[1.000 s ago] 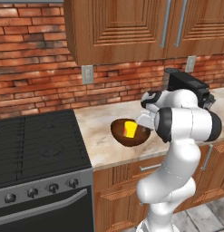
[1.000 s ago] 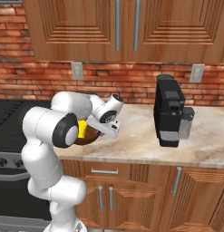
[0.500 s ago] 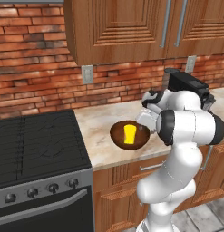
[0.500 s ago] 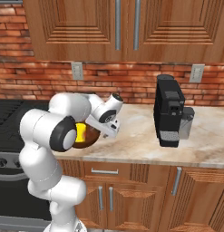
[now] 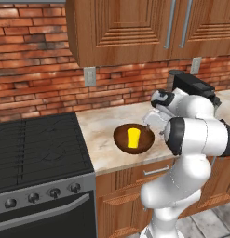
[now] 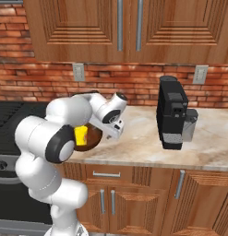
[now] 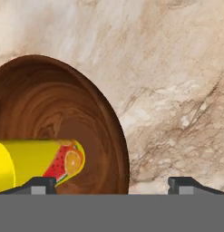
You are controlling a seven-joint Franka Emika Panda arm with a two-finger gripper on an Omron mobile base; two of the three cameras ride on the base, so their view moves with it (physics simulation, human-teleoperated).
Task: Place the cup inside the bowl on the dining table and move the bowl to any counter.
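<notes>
Resting on the counter (image 5: 104, 125), the bowl (image 5: 133, 139) holds the cup (image 5: 132, 138), with the released gripper (image 7: 112, 183) at its three o'clock rim.

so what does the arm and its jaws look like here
The arm is glossy white, built of fat rounded segments with dark grey bands at the joints. The gripper ends in two small dark, blocky finger tips. No cables or markings show.
</notes>
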